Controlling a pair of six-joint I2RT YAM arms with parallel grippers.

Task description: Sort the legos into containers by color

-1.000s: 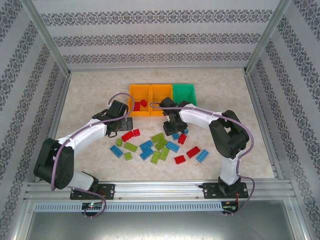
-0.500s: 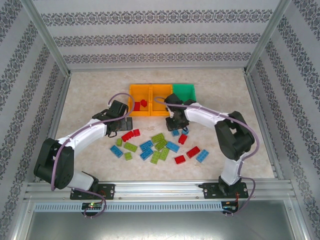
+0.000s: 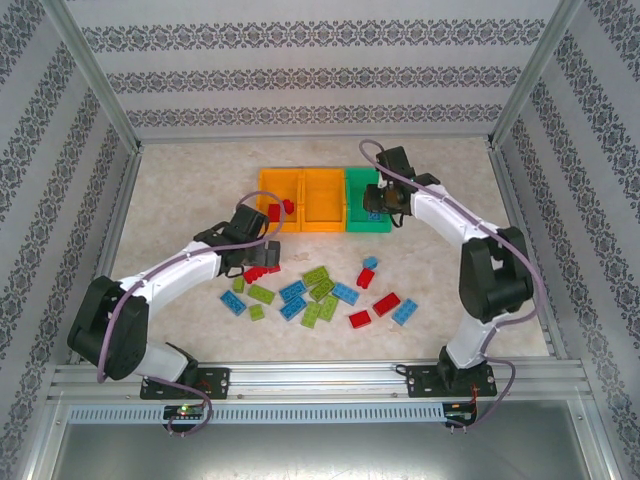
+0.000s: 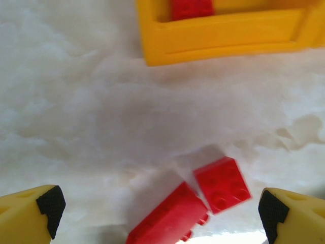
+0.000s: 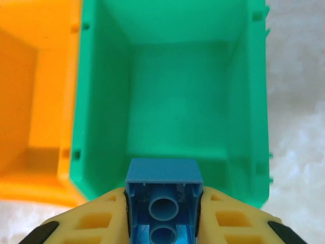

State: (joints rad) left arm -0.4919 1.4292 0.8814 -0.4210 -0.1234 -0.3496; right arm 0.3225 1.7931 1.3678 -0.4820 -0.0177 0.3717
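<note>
A pale marbled tabletop [image 3: 180,210] lies inside walls of striped, patterned wallpaper and aluminium frame posts. At its far middle stands a row of three joined open-top plastic bins: a left orange bin [image 3: 266,190] with red bricks [image 3: 277,209] inside, a middle orange bin [image 3: 323,222], and a green bin [image 3: 366,181] on the right. The right gripper [image 5: 163,216] is closed on a blue studded plastic brick [image 5: 163,183], clamped between its yellow fingers [image 5: 94,218] and held over the near wall of the green bin, whose floor looks bare. The left gripper [image 4: 161,211] has its jaws spread wide and holds nothing; it hangs low over two red studded bricks [image 4: 222,184] lying on the tabletop just short of the left orange bin. A loose scatter of red, lime green and blue bricks [image 3: 320,290] lies between the arms.
</note>
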